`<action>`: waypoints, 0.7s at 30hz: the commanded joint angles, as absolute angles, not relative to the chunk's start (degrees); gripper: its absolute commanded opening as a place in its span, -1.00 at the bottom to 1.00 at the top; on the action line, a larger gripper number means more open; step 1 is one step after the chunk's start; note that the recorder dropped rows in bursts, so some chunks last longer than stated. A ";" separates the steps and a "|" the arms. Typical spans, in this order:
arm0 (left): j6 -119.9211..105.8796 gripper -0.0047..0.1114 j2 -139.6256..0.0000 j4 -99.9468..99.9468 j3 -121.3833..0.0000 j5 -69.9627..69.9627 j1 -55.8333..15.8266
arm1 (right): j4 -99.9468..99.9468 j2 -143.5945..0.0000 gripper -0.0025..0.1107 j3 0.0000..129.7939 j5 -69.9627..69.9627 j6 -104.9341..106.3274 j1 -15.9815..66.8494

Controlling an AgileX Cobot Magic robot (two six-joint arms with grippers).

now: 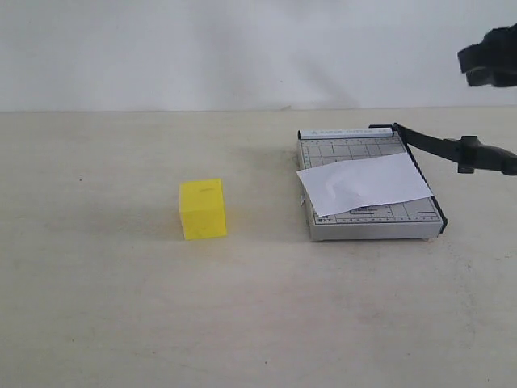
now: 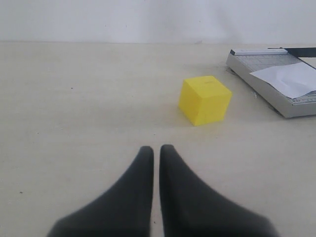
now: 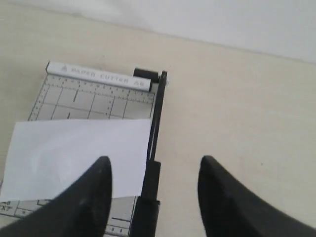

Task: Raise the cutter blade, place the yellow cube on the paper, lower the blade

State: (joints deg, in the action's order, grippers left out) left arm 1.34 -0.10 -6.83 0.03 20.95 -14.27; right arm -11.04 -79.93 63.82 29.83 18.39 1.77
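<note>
The yellow cube (image 1: 202, 208) rests on the table left of the grey cutter base (image 1: 355, 145), apart from it. The white paper (image 1: 363, 183) lies slanted on the base. The black cutter blade (image 1: 452, 149) stands tilted up from its hinge at the base's far corner, its handle off to the right. In the right wrist view my right gripper (image 3: 155, 160) is open above the blade (image 3: 153, 129), whose handle shows between the fingers untouched, next to the paper (image 3: 79, 153). My left gripper (image 2: 155, 148) is shut and empty, short of the cube (image 2: 205, 99).
The table is bare beige and ends at a white wall behind. Part of the right arm (image 1: 491, 58) hangs dark at the upper right of the exterior view. The cutter base (image 2: 266, 74) lies beyond the cube in the left wrist view.
</note>
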 commanded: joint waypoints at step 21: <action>1.24 -0.84 0.00 -7.08 0.00 20.80 -14.40 | -40.16 -6.97 -0.96 17.85 34.11 33.10 1.89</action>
State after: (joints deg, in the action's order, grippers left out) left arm 1.34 -0.10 -6.83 0.03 20.95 -14.27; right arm -39.88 -9.43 18.70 33.20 34.06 1.77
